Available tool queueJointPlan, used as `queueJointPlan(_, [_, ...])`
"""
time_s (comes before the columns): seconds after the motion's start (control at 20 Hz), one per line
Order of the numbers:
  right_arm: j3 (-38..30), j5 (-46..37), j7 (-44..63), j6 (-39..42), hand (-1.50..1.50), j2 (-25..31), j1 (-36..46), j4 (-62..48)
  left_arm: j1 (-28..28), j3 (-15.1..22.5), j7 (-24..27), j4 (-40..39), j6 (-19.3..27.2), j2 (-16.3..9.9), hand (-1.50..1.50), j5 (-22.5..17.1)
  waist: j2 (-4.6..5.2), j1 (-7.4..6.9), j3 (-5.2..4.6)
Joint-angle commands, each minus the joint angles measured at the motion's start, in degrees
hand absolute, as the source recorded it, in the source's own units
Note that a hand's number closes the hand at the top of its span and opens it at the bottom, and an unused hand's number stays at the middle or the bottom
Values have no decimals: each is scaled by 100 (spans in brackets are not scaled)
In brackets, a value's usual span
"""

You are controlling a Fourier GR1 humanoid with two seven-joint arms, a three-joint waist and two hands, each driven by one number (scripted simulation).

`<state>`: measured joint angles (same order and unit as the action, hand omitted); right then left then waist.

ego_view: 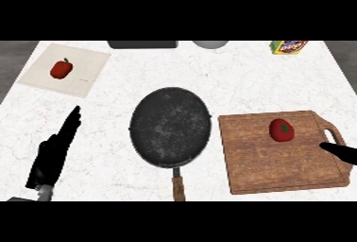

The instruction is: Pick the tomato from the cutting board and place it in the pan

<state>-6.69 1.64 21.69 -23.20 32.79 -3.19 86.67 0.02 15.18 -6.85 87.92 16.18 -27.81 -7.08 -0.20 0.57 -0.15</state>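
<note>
A red tomato [282, 130] with a green stem lies on the wooden cutting board [279, 165] at the right, in its upper half. The dark round pan [170, 126] sits in the middle of the counter, its brown handle pointing toward me. My right hand [340, 151] enters from the right edge over the board's handle side, a short way below and right of the tomato, not touching it; only a bit of it shows. My left hand [57, 150] rests at the left with straight fingers pointing up, holding nothing.
A red bell pepper [61, 69] lies on a pale mat [83, 82] at the back left. A dark object [142, 44], a grey bowl-like object [210, 44] and a yellow box [289, 47] line the counter's far edge.
</note>
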Motion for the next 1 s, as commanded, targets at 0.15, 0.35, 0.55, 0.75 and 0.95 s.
queueJointPlan(0.15, [123, 104, 1329, 1581, -150, 1391, 48, 467, 201, -154, 212, 21, -205, -61, 0, -50, 12, -82, 5])
queueJointPlan(0.35, [356, 368, 1828, 2169, -150, 1341, 693, 588, 229, 124, -17, 225, 86, 186, 0, 400, 17, -115, 14])
queueJointPlan(0.55, [683, 600, 2595, 2709, -150, 1333, 1745, 405, 25, -155, -79, 186, -223, 42, 0, 193, 34, -175, 12])
queueJointPlan(0.75, [696, 562, 2649, 3353, -150, 1355, 2052, -199, 179, -156, 87, 54, -107, 274, 0, 441, 30, -111, 14])
queueJointPlan(0.95, [1173, 411, 3633, 3253, -150, 745, 2870, -410, 215, -362, 71, 148, -518, 85, 0, 229, 30, -151, 13])
